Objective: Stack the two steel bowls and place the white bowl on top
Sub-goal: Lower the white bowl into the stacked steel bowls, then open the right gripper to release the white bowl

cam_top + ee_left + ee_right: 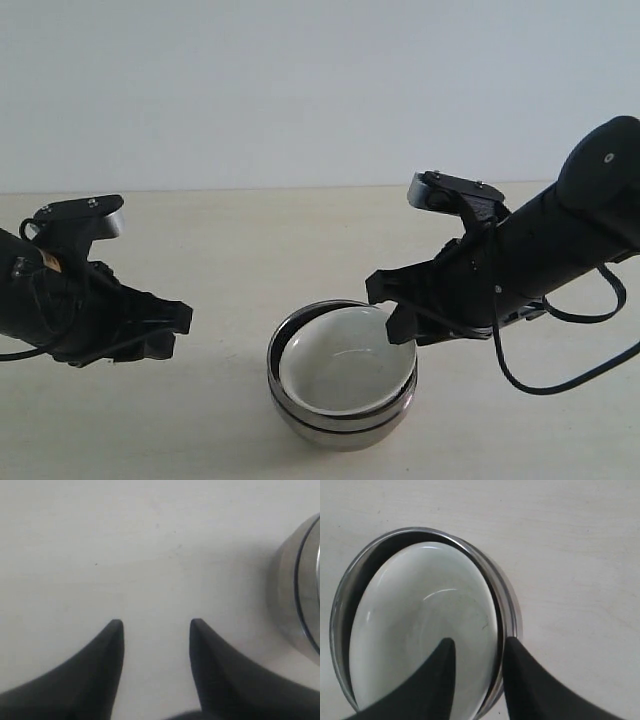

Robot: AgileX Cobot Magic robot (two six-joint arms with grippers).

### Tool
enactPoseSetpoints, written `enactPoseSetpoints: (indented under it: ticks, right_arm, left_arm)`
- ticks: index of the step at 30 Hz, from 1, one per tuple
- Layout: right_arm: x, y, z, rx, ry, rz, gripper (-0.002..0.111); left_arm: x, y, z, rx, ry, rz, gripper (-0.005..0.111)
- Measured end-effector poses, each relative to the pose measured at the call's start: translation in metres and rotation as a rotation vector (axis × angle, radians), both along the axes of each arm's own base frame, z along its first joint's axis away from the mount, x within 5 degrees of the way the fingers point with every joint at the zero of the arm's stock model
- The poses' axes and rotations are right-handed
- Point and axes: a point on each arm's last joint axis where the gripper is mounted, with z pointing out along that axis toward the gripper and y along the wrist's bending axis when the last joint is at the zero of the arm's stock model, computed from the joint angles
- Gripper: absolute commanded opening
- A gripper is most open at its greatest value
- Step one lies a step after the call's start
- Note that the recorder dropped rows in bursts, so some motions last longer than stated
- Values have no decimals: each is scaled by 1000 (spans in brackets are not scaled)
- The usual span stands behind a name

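Observation:
The two steel bowls (pixel 340 430) stand nested, one inside the other, at the front middle of the table; their shiny side (pixel 290 595) also shows in the left wrist view. The white bowl (pixel 345 375) lies inside the upper steel bowl, slightly tilted toward the right. My right gripper (pixel 392 312) is open at the stack's right rim. In the right wrist view one of that gripper's (pixel 479 642) fingers hangs over the white bowl's (pixel 420 625) inside and the other just outside the steel rim (pixel 506 597). My left gripper (pixel 177 332) is open and empty, left of the stack, over bare table (pixel 156 625).
The pale table (pixel 300 240) runs back to a plain white wall. The right arm's black cable (pixel 560 385) loops down toward the tabletop to the right of the bowls.

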Motion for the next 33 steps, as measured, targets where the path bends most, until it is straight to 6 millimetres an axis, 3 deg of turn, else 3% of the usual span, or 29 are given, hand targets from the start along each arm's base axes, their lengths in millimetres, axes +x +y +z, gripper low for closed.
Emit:
enactPoseSetpoints:
  ticks: [2, 5, 33]
  right_arm:
    - [0, 0, 0, 0, 2, 1, 21]
    - [-1, 0, 0, -2, 5, 11, -1]
    - [-2, 0, -6, -31, 26, 41, 0]
  left_arm:
    - [0, 0, 0, 0, 0, 0, 41]
    - [0, 0, 0, 0, 0, 0, 41]
    - [-1, 0, 0, 2, 8, -2, 41]
